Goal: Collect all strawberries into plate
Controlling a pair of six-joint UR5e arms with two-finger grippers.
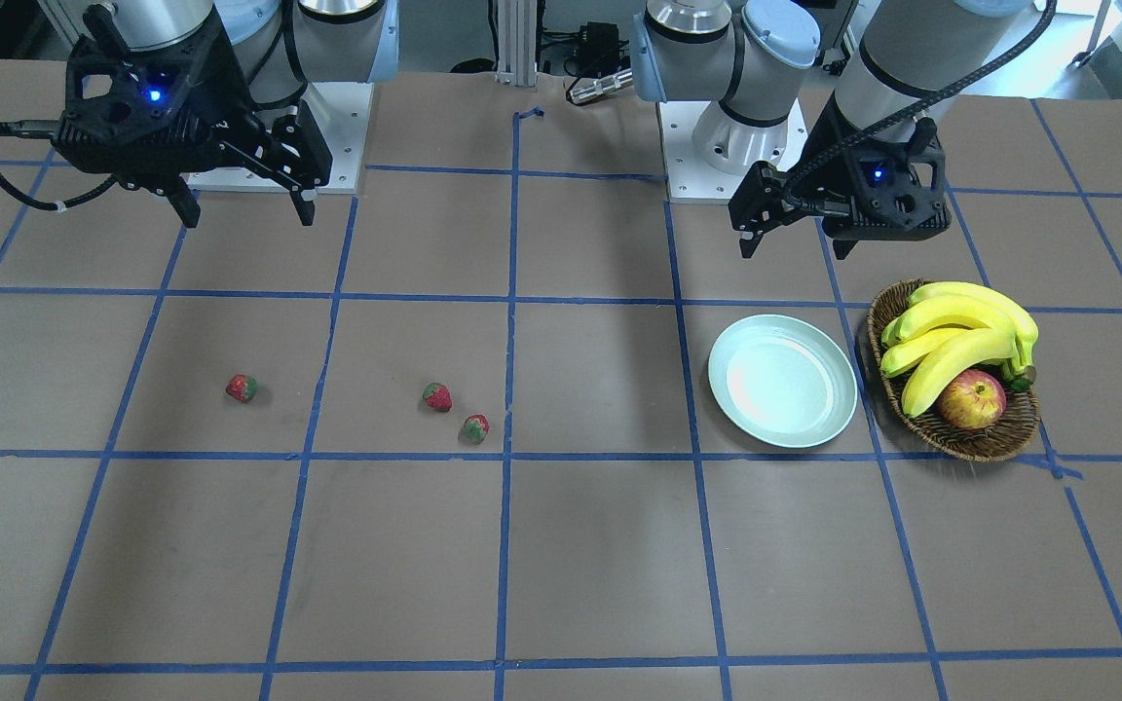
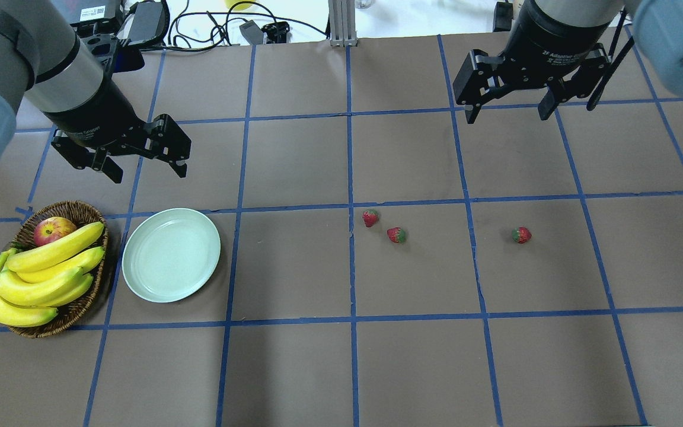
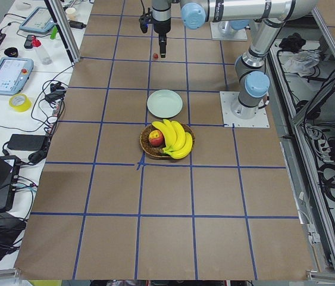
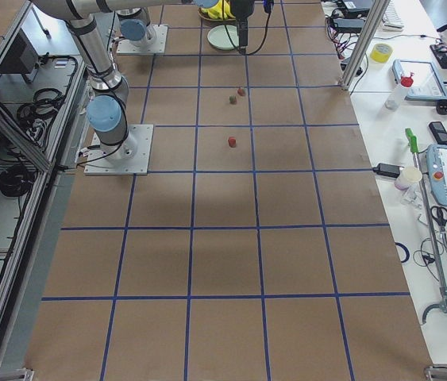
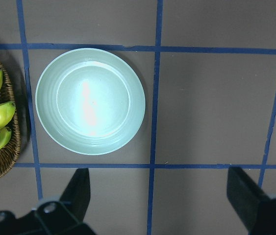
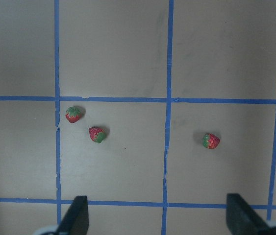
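Observation:
Three strawberries lie on the brown table: two close together near the middle (image 2: 370, 217) (image 2: 396, 235) and one apart to the right (image 2: 520, 235); the right wrist view shows them too (image 6: 73, 114) (image 6: 97, 134) (image 6: 211, 141). The pale mint plate (image 2: 171, 254) sits empty at the left, also in the left wrist view (image 5: 90, 101). My left gripper (image 2: 147, 171) hangs open above the table, just behind the plate. My right gripper (image 2: 506, 111) hangs open well behind the strawberries. Both hold nothing.
A brown wicker basket (image 2: 89, 296) with bananas (image 2: 39, 276) and a red-yellow apple (image 2: 52, 229) stands left of the plate, almost touching it. Blue tape lines grid the table. Cables and devices lie beyond the far edge.

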